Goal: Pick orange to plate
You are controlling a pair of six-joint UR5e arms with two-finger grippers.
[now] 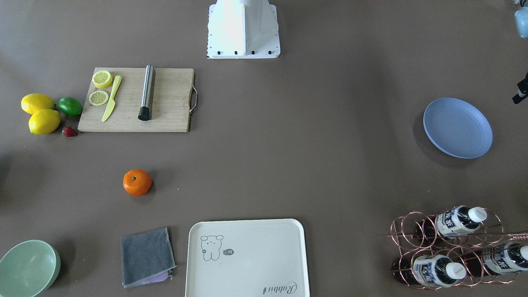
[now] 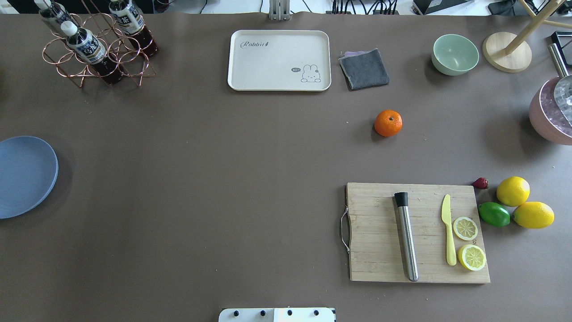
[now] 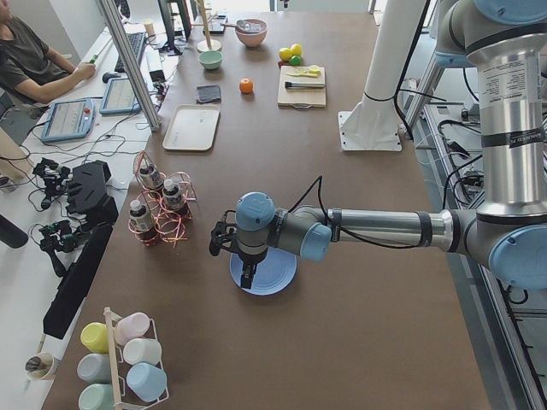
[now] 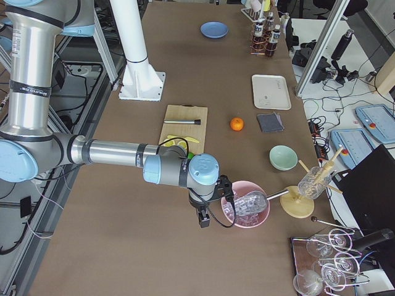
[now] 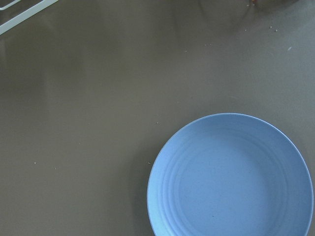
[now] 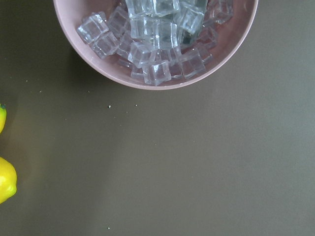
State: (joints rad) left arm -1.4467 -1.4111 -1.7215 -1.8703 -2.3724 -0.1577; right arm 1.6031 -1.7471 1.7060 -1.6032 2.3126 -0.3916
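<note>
Overhead exterior shows the orange [image 2: 388,123] alone on the counter [image 2: 223,179], well apart from the plate [image 2: 24,176]; you'd likely find it light, firm and roll-prone, so pinch across its middle, though the spread of the left gripper [image 3: 248,278] and right gripper [image 4: 203,218] cannot be told.

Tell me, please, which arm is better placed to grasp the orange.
Right, probably: the orange lies on its side, nearer the right gripper; the left gripper hangs over the plate at the far end.
</note>
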